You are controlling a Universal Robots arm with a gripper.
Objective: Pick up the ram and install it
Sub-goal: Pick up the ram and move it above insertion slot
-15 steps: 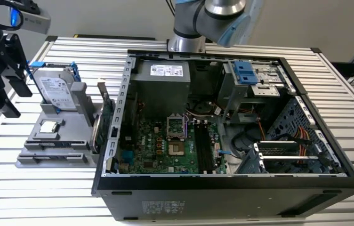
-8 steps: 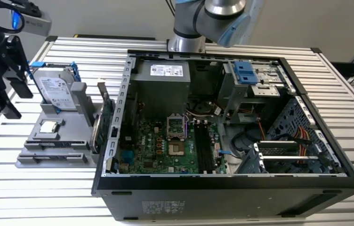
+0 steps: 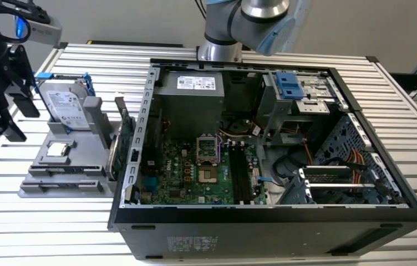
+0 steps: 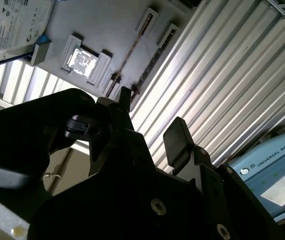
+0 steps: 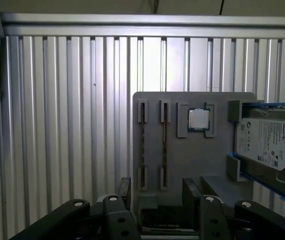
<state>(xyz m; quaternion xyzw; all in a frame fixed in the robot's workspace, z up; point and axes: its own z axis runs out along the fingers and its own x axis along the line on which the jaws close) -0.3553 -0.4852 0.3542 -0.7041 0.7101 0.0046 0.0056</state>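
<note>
Ribbed metal worktop (image 5: pixel 57 125): we see our tool (image 5: pixel 157 186) open and empty near the tray (image 5: pixel 202 160), ram (image 5: pixel 164 145) slotted beside the chip (image 5: pixel 198 119) and white-labelled drive (image 5: pixel 265 142).

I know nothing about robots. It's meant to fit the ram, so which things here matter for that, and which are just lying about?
Part of the job: fingers, open; ram, standing in the gray tray; computer case; motherboard.
Just lying about: hard drive; silver chip; green expansion card.
</note>
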